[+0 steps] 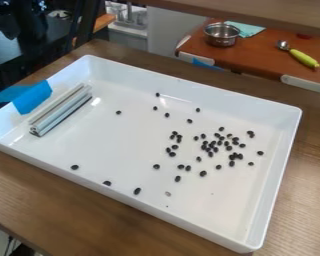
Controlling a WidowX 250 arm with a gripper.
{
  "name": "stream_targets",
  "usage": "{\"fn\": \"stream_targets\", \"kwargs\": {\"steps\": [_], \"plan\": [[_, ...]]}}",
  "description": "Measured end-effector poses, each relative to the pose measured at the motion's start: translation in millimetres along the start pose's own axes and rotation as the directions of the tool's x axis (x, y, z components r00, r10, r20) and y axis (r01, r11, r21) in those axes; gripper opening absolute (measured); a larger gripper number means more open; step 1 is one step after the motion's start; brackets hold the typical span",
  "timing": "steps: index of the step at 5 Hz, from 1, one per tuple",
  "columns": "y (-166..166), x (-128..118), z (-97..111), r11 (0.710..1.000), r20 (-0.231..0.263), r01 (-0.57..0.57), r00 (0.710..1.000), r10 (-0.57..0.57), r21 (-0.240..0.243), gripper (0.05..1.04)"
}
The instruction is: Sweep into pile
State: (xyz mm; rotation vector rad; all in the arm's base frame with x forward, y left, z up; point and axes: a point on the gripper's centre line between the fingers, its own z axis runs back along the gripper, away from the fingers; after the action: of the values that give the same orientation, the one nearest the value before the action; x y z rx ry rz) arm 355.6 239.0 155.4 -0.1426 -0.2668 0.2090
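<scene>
Bounding the sweep, the white tray holds scattered black beans, mostly at right; metal extrusion lies left, presumably parked clear of them; claw state indeterminable.

White tray, dark beans — loosely scattered, metal bar
</scene>
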Motion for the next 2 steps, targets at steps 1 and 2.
{"fn": "stream_targets", "kwargs": {"steps": [1,2], "plan": [[0.9,-7.9,-18.5,0.999,-0.047,-0.015,0.999,0.014,-0.028,1.000],[-5.0,-24.0,-36.2,0.997,-0.107,-0.008,0.994,0.001,-0.071,1.000]]}}
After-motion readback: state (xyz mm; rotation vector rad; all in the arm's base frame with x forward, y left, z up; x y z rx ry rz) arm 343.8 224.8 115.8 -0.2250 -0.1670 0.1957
